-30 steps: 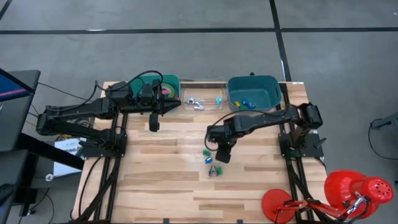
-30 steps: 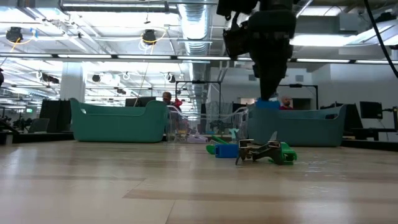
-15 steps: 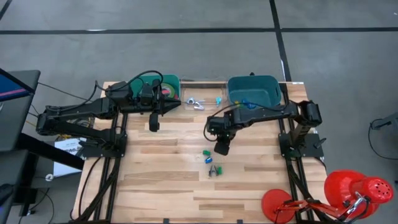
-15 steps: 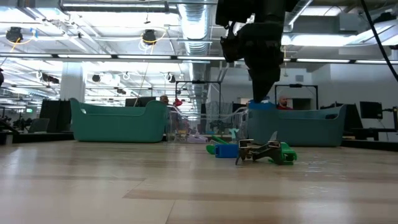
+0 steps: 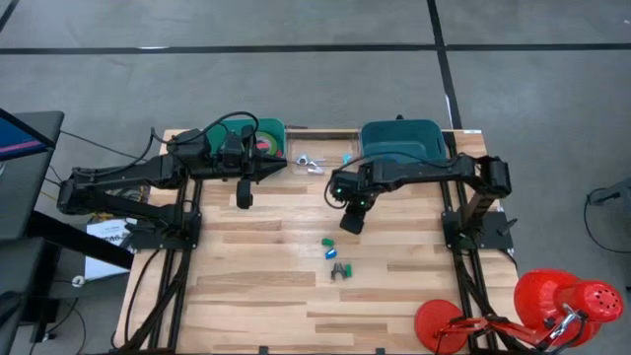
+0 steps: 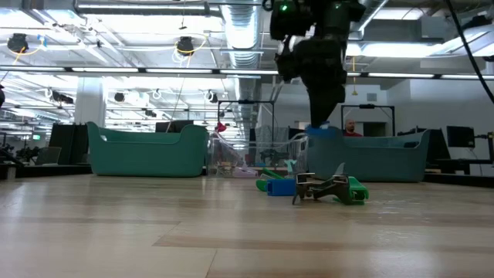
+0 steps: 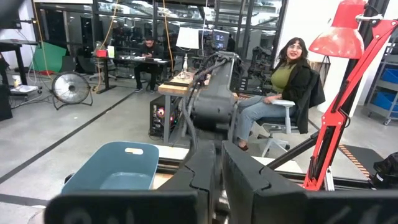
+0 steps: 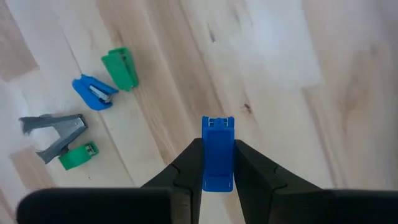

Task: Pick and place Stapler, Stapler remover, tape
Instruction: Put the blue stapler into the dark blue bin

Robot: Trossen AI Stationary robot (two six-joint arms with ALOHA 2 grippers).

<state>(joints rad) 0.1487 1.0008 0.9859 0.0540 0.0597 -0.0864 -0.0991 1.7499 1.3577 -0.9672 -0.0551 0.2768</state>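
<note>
My right gripper (image 8: pixel 217 163) clenches a blue stapler (image 8: pixel 217 152), raised above the wooden table (image 5: pixel 256 286), arm extended from the table's right side. Below lie a stapler remover (image 8: pixel 56 134) and small staplers (image 8: pixel 93 92). My left gripper (image 5: pixel 244 193), fingers closed and empty, is held high above the table.

We see even, bright overhead light from ceiling lamps (image 6: pixel 184 46) in the low view's upper left, soft shadows on the pale table (image 5: pixel 256 276), and blurred dark fingers (image 8: pixel 255 174) along the wrist views' lower edges.
</note>
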